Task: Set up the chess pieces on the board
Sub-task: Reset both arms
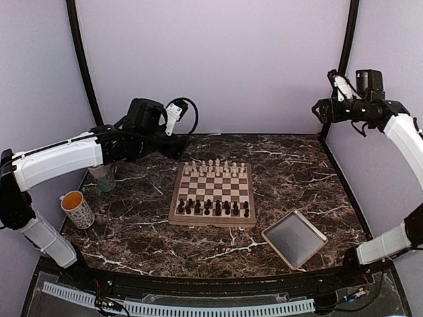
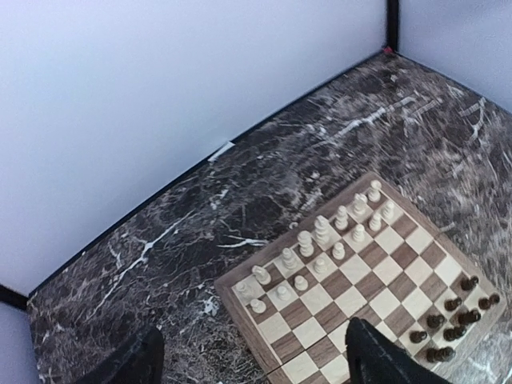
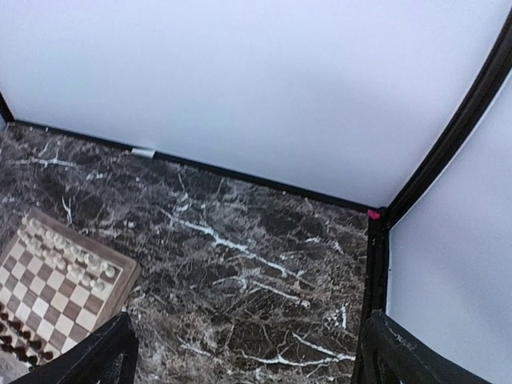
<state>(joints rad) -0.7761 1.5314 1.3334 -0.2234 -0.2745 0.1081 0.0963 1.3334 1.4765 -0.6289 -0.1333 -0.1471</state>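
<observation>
The board (image 1: pixel 211 222) lies mid-table. The dark chess pieces (image 1: pixel 213 207) fill its two near rows, and pale cream chessmen (image 1: pixel 215 167) fill the far rows. My left gripper (image 1: pixel 170 144) hangs raised over the table by the board's far left corner, open and empty. In the left wrist view its fingers (image 2: pixel 380 360) frame the board (image 2: pixel 234 310), with the dark pieces (image 2: pixel 452 316) at lower right. My right gripper (image 1: pixel 324 109) is held high at the back right, open and empty. The right wrist view shows the board (image 3: pixel 124 280) and dark pieces (image 3: pixel 20 340) at lower left.
A shallow silvery grey tray (image 1: pixel 293 239) sits at the near right of the board. A patterned mug (image 1: pixel 77 209) and a glass tumbler (image 1: pixel 102 177) stand at the left. Pale walls with black posts close in the table's back and sides.
</observation>
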